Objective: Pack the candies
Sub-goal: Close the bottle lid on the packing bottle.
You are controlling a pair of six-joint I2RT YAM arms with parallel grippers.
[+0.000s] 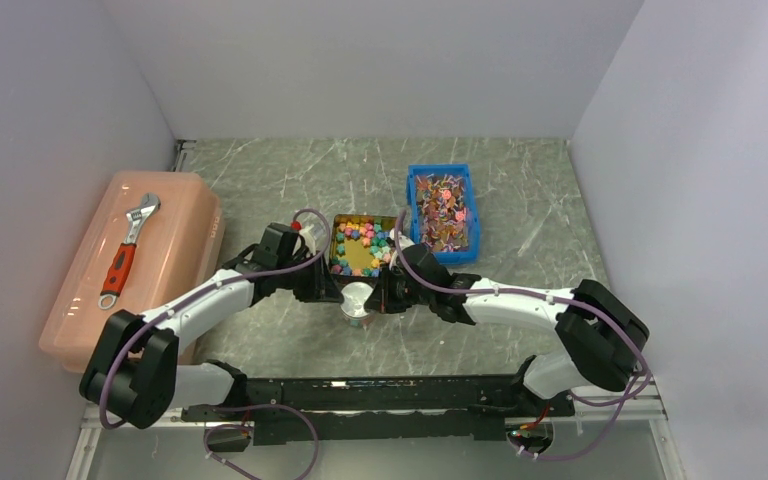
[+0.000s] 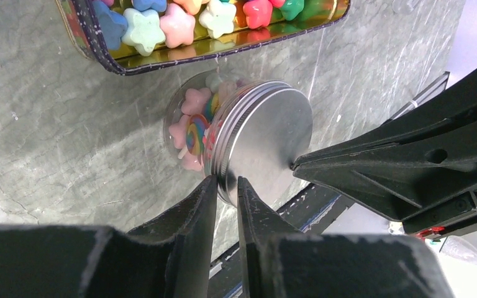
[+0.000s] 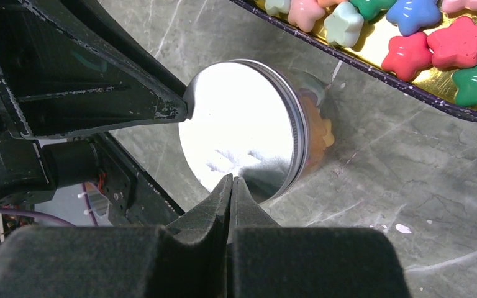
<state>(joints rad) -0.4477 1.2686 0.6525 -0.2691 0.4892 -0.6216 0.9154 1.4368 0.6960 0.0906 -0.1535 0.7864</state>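
**Filled candy jar, lid on, with a robot's jaws on two sides**

Pastel star- and flower-shaped candies [image 2: 192, 121] fill a small clear round jar [image 2: 183, 133], which is capped by a plain silver metal screw lid [image 2: 267, 139]. The jar stands on the grey marbled table [image 2: 49, 155], just beside an open gold-lined rectangular tin [image 2: 161, 57]. Many more of the candies lie loose in that tin. This jar looks packed and covered, so that share of the work seems done. I cannot tell whether the lid is screwed fully tight, and the tin's contents are yet to be packed.

The left arm [image 1: 205, 298] brings its jaws to the lid's rim on one side. They stand a narrow slit apart, with the lid's rim between them. The right arm [image 1: 515, 300] holds its jaws clenched together on nothing, their joined tips at the lid's edge on another side.

Further back is a blue plastic bin [image 1: 441, 168] of wrapped sweets. At the far left, an adjustable wrench with a red handle [image 1: 125, 250] lies on a pink lidded plastic box [image 1: 70, 300].
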